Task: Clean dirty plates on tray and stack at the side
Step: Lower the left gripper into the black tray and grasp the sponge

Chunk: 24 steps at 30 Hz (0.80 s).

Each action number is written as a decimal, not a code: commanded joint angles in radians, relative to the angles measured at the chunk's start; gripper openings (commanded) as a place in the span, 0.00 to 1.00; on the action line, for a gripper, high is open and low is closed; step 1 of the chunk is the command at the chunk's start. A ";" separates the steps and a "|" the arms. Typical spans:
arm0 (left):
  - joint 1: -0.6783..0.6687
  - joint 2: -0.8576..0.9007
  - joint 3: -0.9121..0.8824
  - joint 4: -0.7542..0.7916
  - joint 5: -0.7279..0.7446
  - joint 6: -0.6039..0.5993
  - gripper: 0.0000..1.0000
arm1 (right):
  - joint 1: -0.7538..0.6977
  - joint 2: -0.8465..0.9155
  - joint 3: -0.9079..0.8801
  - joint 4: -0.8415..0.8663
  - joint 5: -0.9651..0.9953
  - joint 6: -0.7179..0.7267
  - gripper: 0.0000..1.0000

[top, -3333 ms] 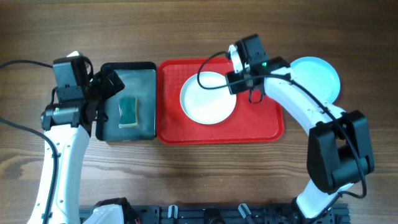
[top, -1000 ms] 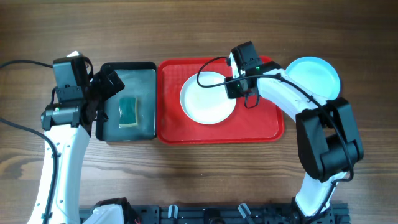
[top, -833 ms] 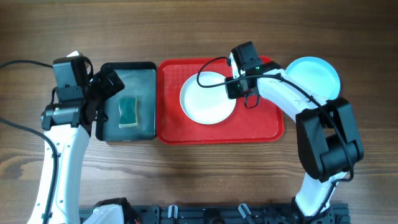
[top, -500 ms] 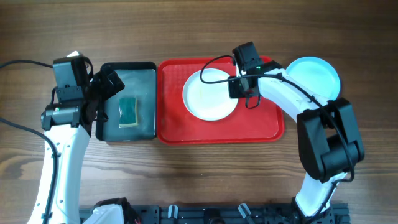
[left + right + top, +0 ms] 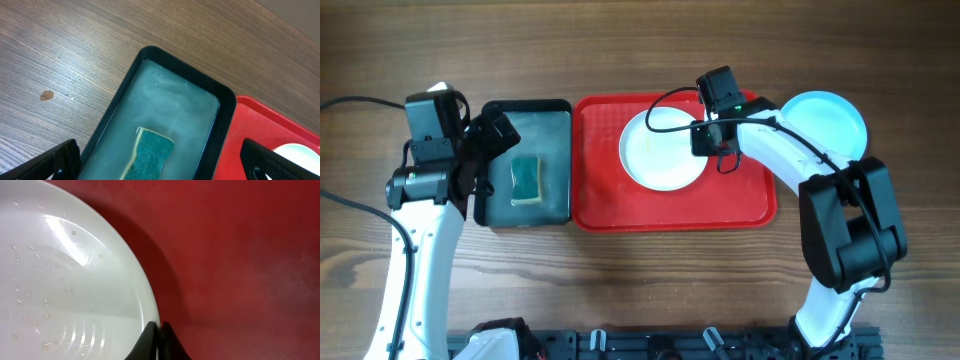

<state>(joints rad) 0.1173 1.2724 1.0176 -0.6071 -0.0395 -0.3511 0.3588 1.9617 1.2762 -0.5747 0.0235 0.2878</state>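
Observation:
A white plate (image 5: 662,150) lies on the red tray (image 5: 600,205), slightly left of its middle and toward the far rim. My right gripper (image 5: 703,133) is shut on the plate's right rim; the right wrist view shows both fingers (image 5: 159,330) pinching the rim of the wet white plate (image 5: 65,290) with the red tray (image 5: 240,255) beyond it. A pale turquoise-blue plate (image 5: 830,125) lies on the table right of the tray. My left gripper (image 5: 485,140) is open and empty above the black tray (image 5: 555,115), whose green sponge (image 5: 526,178) also shows in the left wrist view (image 5: 150,157).
The black tray (image 5: 165,65) holds cloudy water with the sponge in it. The wooden table (image 5: 640,280) surrounds both trays. A small brown spot (image 5: 47,94) marks the wood left of the black tray.
My right gripper closed on the white plate's right rim. The plate has shifted a little right and toward the tray's far rim. The left arm has not moved.

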 commanded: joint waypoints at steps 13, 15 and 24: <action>0.003 0.000 0.011 -0.150 0.208 -0.032 1.00 | -0.005 -0.009 0.006 0.013 -0.017 -0.026 0.04; 0.003 0.000 0.011 -0.166 0.209 -0.031 1.00 | -0.005 -0.009 0.006 0.012 -0.017 -0.026 0.04; -0.056 0.090 0.007 -0.206 0.275 -0.023 0.69 | -0.005 -0.009 0.006 0.013 -0.017 -0.026 0.04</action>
<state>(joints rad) 0.0963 1.3190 1.0229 -0.8085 0.2077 -0.3748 0.3588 1.9617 1.2762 -0.5640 0.0154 0.2749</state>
